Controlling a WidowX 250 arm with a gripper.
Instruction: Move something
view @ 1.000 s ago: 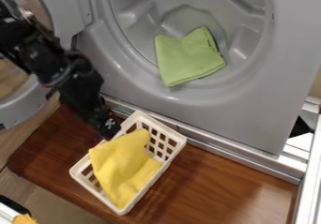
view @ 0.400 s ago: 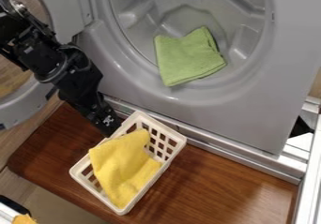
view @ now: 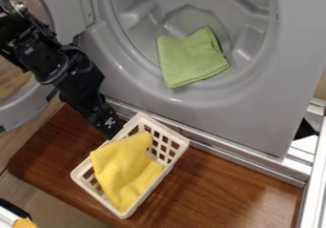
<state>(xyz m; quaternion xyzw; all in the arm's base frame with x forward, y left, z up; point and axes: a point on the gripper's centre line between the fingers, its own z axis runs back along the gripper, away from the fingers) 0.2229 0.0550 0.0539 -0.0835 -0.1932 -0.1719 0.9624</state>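
Black claw [view: 108,127], whether wide or narrow I cannot tell, hangs by the upper-left edge of the white basket [view: 167,128] holding a yellow cloth [view: 124,170].

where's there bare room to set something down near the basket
In the picture, the brown board is bare right of the basket, below the metal rail; a smaller patch lies left. It's crowded at the basket's upper left, beside the gripper, and inside, where the yellow cloth sprawls.
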